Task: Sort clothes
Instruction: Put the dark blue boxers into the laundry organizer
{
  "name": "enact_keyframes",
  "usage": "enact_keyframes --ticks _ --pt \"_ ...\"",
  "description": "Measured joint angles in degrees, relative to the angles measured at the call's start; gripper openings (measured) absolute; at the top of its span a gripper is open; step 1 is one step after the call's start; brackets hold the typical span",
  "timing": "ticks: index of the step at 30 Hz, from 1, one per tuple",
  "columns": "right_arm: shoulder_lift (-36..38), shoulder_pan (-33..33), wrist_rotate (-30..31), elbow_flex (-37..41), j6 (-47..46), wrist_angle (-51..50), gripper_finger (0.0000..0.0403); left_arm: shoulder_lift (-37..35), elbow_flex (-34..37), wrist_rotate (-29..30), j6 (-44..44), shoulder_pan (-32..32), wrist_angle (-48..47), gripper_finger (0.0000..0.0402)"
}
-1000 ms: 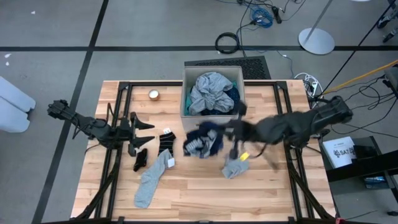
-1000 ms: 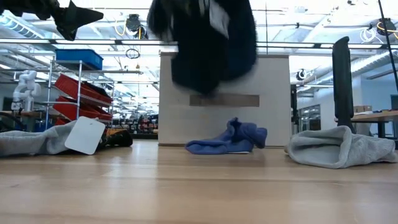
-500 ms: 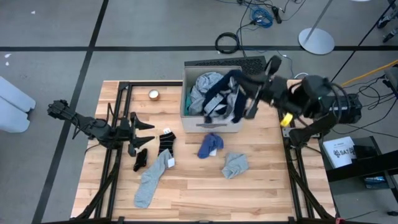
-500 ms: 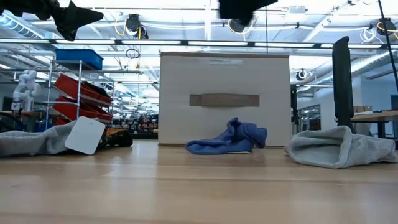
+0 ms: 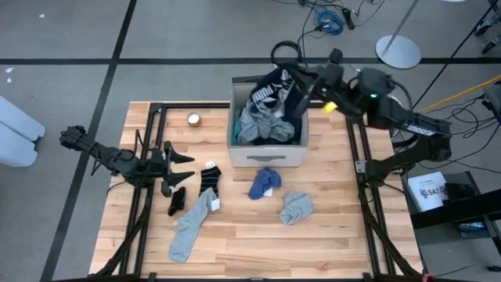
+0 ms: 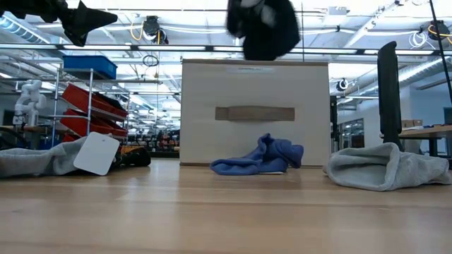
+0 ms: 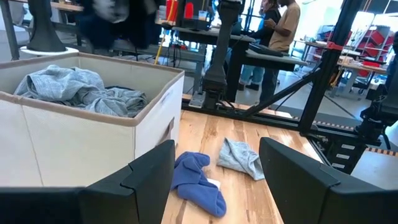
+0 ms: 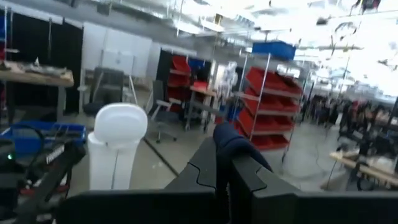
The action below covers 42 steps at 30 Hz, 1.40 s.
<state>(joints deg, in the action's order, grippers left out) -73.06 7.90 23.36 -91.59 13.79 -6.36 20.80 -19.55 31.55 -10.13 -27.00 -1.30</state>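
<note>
**Dark garment held over the box**

At the counter's [image 5: 250, 243] left side, the left claw [image 5: 182, 159] hangs above the wood with its fingers spread wide and nothing between them. Just beside it lie a small black sock [image 5: 176, 200] and a black-and-white patterned piece [image 5: 208, 176]. A long grey sock [image 5: 191, 225] lies below those, stretching toward the counter's front. A small round object [image 5: 193, 119] sits near the back edge.

Toward the middle, a blue garment [image 5: 264, 182] lies crumpled on the wood just in front of the beige box [image 5: 268, 155]; in the low view it rests close against the box's front wall. A grey garment [image 5: 296, 207] lies near it, a little farther right and forward.

Inside the box is a heap of grey clothes [image 5: 262, 125], with a strip of turquoise [image 5: 237, 124] at its left wall.

The right claw [image 5: 301, 82] is raised over the box's back right corner, clenched on a dark garment [image 5: 279, 88] with white markings that hangs above the box's far rim. The low view shows the garment [image 6: 263, 27] clear of the box top. In the right wrist view the fingers are pressed together with dark fabric pinched between them.

In the left wrist view, people stand in the room beyond the counter.
</note>
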Motion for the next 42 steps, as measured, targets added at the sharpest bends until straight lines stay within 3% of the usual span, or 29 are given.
enact_keyframes --ticks 7,16,26,33,42 --pt "-5.35 4.88 -1.87 0.0 -5.84 -5.15 0.0 0.0 0.0 -0.02 -0.04 -0.02 0.08 0.0244" --pt "-15.08 7.53 -14.26 0.04 -12.16 -14.97 0.0 0.0 0.0 -0.04 -0.04 -0.02 0.36 0.0244" --pt "-26.1 6.82 -23.51 0.04 -14.85 -32.36 0.0 0.0 0.0 -0.07 -0.02 -0.02 0.31 0.0244" --pt "-31.77 4.36 -24.25 -0.16 -14.45 -36.55 0.0 0.0 0.0 -0.09 -0.02 -0.01 0.25 0.0244" --pt "-31.46 4.03 -23.58 -0.04 -14.43 -36.84 0.0005 0.0 0.0 -0.12 -0.02 0.0 -0.23 0.0244"
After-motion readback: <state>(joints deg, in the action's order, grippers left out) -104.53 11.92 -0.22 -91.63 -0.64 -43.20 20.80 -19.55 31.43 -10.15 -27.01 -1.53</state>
